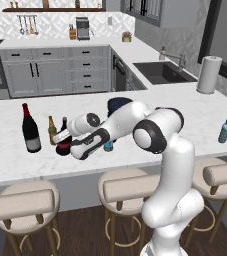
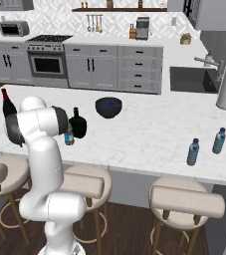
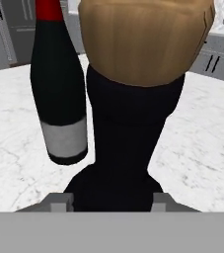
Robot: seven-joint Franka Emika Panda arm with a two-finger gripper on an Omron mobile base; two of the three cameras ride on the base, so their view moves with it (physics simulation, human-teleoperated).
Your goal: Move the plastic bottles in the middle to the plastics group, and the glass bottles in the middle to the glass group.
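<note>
Tall dark wine bottle (image 1: pixel 30 129) with red top and pale grey label, upright on the white marble counter at the far left. Slim amber bottle (image 1: pixel 52 131) just beside it. Squat red-labelled dark bottle (image 1: pixel 63 144) right next to that one, corked neck (image 3: pixel 128 113) looming up close in the hand view. All-black squat bottle (image 2: pixel 77 124) upright mid-counter, small blue-capped water bottle (image 2: pixel 69 135) touching or nearly touching it. Two bluish water bottles (image 2: pixel 193 152) (image 2: pixel 219 141) standing well apart from the rest, over on the right.
</note>
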